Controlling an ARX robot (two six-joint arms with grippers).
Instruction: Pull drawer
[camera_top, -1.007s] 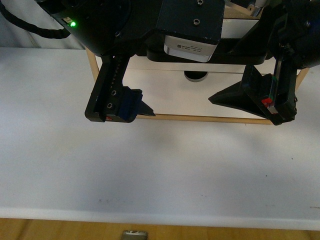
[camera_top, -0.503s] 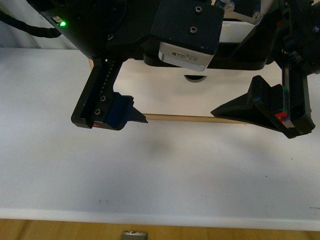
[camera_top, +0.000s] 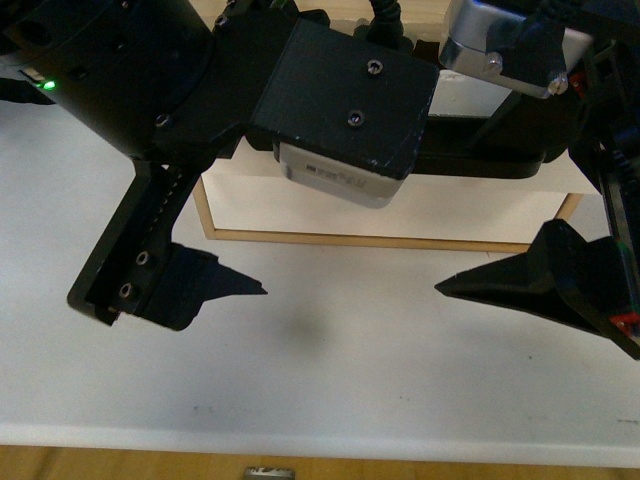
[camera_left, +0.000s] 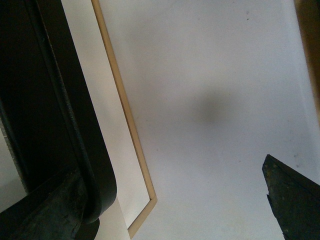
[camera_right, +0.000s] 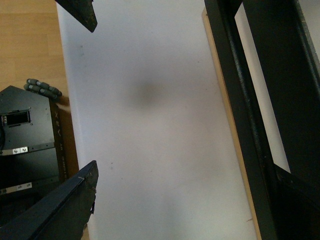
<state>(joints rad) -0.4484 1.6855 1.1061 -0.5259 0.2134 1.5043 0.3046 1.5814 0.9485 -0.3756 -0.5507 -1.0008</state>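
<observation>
The drawer (camera_top: 450, 215) shows as a white panel in a light wooden frame at the back of the table, largely covered by my arms. Its notch is hidden. A black bar (camera_top: 500, 160) crosses its upper part; I cannot tell whether that is the handle or part of an arm. My left gripper (camera_left: 170, 200) is open above the drawer's (camera_left: 105, 100) corner and holds nothing. Its near finger (camera_top: 190, 285) hangs over the table in front of the drawer. My right gripper (camera_right: 187, 170) is open too, spanning the drawer's wooden edge (camera_right: 237, 150). Its near finger (camera_top: 540, 280) points at the left one.
The white table (camera_top: 320, 380) runs from the drawer to its front edge, with wooden floor beyond. The robot's black base (camera_right: 25, 165) stands just past that edge. A black wrist camera housing (camera_top: 340, 110) hangs over the drawer's middle.
Both near fingers have spread toward the lower corners of the front view and look larger. The camera housing now covers the notch. The drawer's wooden edge has not shifted.
</observation>
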